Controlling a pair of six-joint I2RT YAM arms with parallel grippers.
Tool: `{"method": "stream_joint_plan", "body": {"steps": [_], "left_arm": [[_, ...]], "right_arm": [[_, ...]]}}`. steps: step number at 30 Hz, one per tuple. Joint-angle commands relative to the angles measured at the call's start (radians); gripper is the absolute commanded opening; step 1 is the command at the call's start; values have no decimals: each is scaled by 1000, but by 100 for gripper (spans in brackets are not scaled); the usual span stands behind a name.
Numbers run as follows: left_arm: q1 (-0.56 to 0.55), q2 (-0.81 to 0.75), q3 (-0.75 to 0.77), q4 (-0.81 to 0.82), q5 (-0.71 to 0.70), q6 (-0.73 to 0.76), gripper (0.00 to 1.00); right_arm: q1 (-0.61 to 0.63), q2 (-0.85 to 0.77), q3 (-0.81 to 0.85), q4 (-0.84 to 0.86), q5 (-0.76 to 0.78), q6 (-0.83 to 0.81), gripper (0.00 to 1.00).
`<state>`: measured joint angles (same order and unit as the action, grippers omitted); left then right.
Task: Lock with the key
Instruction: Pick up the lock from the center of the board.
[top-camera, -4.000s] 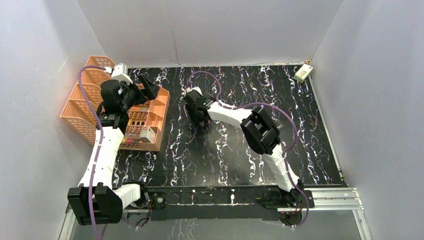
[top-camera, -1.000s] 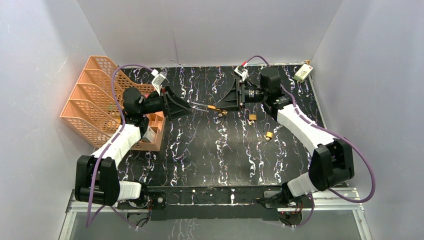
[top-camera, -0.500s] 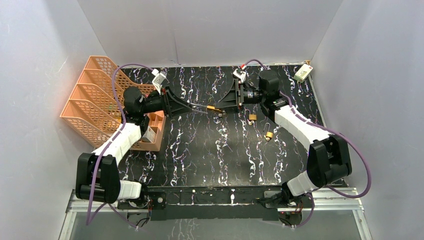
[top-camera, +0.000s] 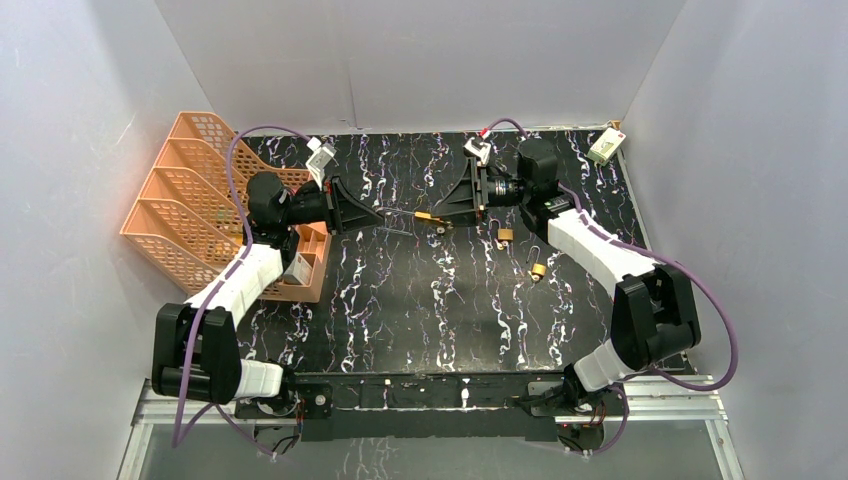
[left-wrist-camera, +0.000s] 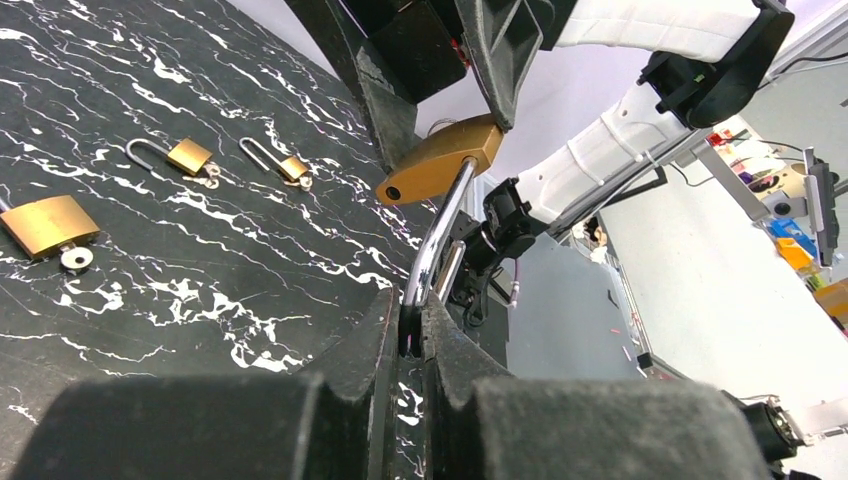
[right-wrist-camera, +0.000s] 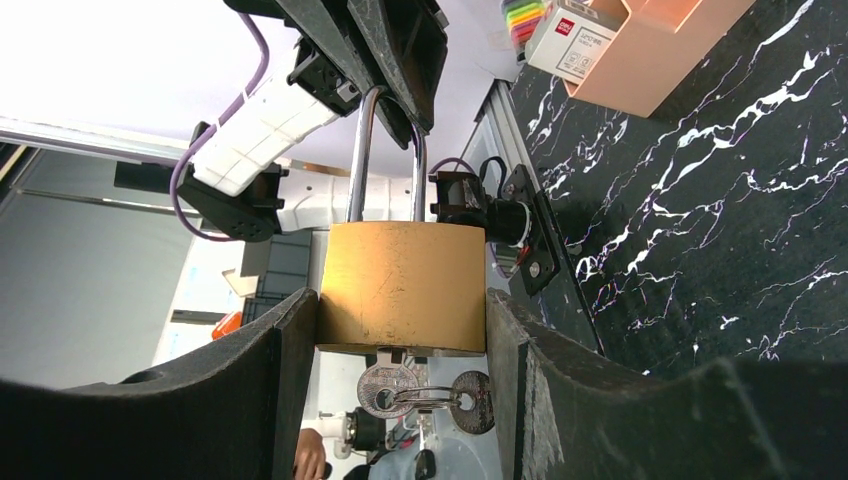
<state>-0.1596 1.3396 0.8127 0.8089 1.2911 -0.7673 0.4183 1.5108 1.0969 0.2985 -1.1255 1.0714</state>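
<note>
A brass padlock (top-camera: 425, 215) hangs in the air over the middle back of the table, held between both arms. My right gripper (right-wrist-camera: 400, 320) is shut on the padlock's body (right-wrist-camera: 400, 285), one finger on each side. A silver key (right-wrist-camera: 388, 385) sticks out of the bottom of the lock, with a ring and a second key hanging from it. My left gripper (left-wrist-camera: 412, 320) is shut on the far end of the steel shackle (left-wrist-camera: 437, 235), which runs up to the brass body (left-wrist-camera: 440, 160). In the top view the left gripper (top-camera: 380, 217) faces the right gripper (top-camera: 442, 213).
Two small brass padlocks (top-camera: 505, 236) (top-camera: 538, 270) lie on the black marbled table right of centre. Another padlock with a key (left-wrist-camera: 45, 225) lies under the held one. Orange mesh trays (top-camera: 175, 200) stand at the left; a white box (top-camera: 606, 146) sits in the far right corner.
My left gripper has closed from open onto the shackle. The right gripper and the padlock have risen well above the table.
</note>
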Motion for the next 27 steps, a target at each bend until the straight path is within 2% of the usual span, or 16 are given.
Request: {"method": "stream_joint_plan", "body": {"steps": [1,6,8,10,11,12,16,18,20,22,27], "left_arm": [[-11,-8,41,71,36,-39,0],[-11,-17,50,93,-40,-76,0],[-11,-24,58,95,-84,-86,0],[-11,-34,71,99,-133,-95,0],[-11,-38,75,99,-158,-94,0],[-11,-43,81,101,-182,-90,0],[-11,-52,96,104,-265,-72,0],[-11,-52,106,123,-288,-73,0],[-11,-59,112,155,-314,-71,0],[-11,-75,110,175,-343,-63,0],[-11,-99,90,249,-355,-111,0]], "right_arm": [[0,-3,37,38,-8,-33,46],[0,39,142,-111,-17,-170,60],[0,59,192,-178,-22,-220,74],[-1,67,222,-199,-32,-244,84],[-1,68,233,-207,-35,-256,95],[-1,66,244,-220,-37,-276,98],[-1,39,302,-346,14,-414,98],[-1,6,318,-427,108,-520,99],[-1,-66,289,-427,229,-589,99],[-2,-141,219,-348,309,-625,98],[-1,-312,-23,0,427,-635,99]]}}
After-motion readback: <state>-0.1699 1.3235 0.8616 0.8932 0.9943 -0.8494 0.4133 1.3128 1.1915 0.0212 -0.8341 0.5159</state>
